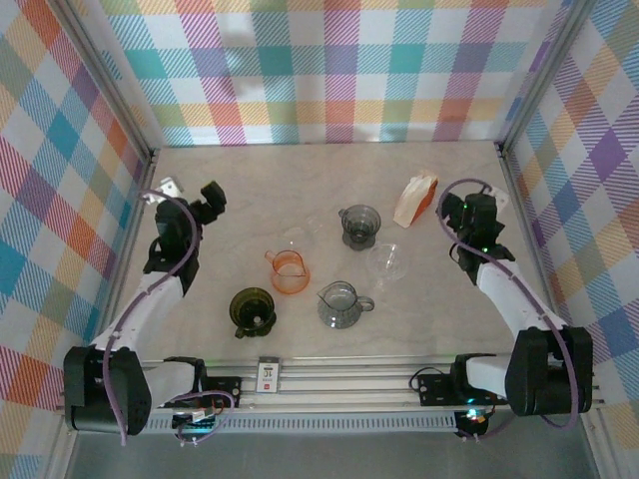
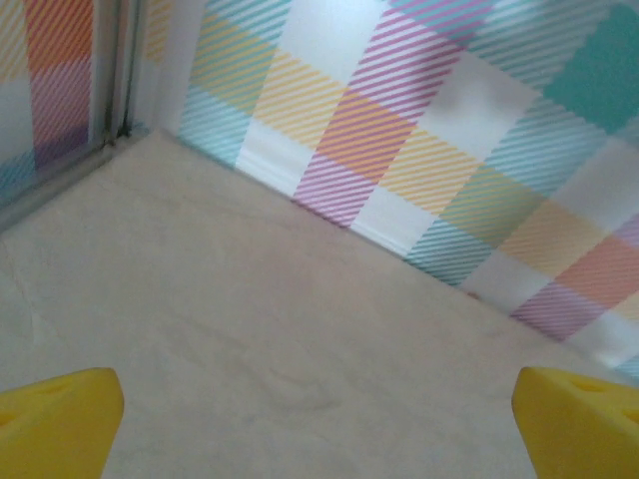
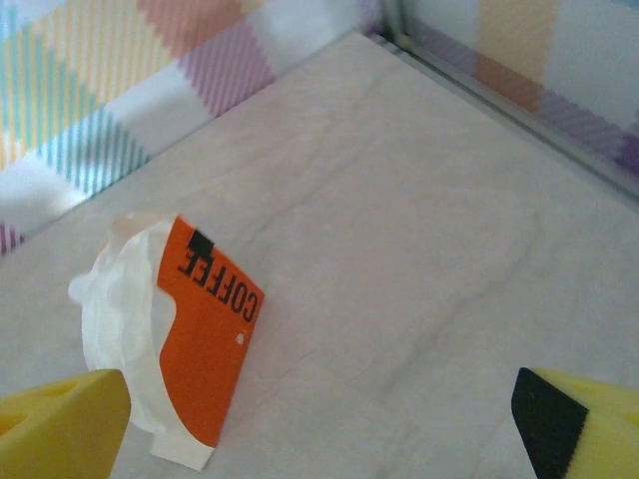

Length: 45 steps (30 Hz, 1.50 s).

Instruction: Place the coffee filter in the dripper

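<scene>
My left fingers (image 2: 55, 424) stand wide apart and hold nothing; ahead of them are bare counter (image 2: 300, 329) and the plaid wall (image 2: 449, 150). My right fingers (image 3: 60, 424) are spread just as wide and are also empty. The coffee filter pack (image 3: 205, 344) stands on its edge on the counter just beside the tip at the left of the right wrist view. Its orange sleeve reads "COFFEE" in black, and white filters stick out along one edge.

A small card (image 1: 269, 375) on the front rail shows "31".

From above, my left arm runs up the left side, bent at the elbow, with its fingers pointing toward the far wall. My right arm curves up the right side toward the pack at the far right. Mid-counter stand the grey dripper (image 1: 359, 225), orange dripper (image 1: 288, 271), dark green dripper (image 1: 252, 309) and clear dripper (image 1: 386, 261), all well apart from both sets of fingers.
</scene>
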Available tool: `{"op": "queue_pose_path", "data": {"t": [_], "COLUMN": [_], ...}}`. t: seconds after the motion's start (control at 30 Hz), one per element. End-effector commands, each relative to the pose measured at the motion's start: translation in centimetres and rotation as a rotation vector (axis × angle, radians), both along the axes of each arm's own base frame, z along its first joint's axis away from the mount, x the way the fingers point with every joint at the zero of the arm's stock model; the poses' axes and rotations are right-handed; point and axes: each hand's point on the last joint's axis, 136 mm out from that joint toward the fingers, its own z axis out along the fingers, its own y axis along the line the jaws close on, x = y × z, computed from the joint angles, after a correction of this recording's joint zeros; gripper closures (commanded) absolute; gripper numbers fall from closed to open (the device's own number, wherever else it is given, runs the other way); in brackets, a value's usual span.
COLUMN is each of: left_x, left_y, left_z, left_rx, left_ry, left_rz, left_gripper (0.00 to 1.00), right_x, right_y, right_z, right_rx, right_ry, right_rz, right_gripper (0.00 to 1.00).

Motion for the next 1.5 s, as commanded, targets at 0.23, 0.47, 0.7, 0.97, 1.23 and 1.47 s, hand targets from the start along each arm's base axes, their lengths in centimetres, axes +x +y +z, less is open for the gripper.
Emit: {"op": "queue_pose_path", "data": {"t": [0.23,0.47,0.7,0.97,1.23,1.47], "left_x": [-1.2,-5.6,-10.5,-13.3,-14.4,-15.0], "left_y": [-4.8,-12.6,-16.2,-16.6,-15.0,-13.7], "left_z": [-0.6,0.5,-1.7,-4.5,-6.9,-7.2], "left_rx": [-0.397,-0.424,-0.407,-0.412,-0.381,-0.36], "left_ry": [0.124,0.129,0.235,0.292,0.384,0.397], "left_rz": [-0.179,-0.465,-0.601,-0.619,-0.533,-0.477], "left_gripper": [0.0,0.0,0.04,0.02,0.03,0.04], "right_x": [-2.4,-6.8,-12.3,-15.0,-17.1,-18.9], "right_y": [10.7,18.5,26.9,30.2,32.0,33.6], "right_z": [-1.1,-1.7,-3.2,-6.6,-8.4,-8.4], "right_rx": [0.201,0.099,0.085,0.042,0.051,0.082], "right_ry": [0.18,0.263,0.363,0.456,0.512,0.511], "right_rz": [0.45,0.773,1.107,1.184,1.224,1.25], "right_gripper": [0.01,0.01,0.05,0.07,0.11,0.13]}}
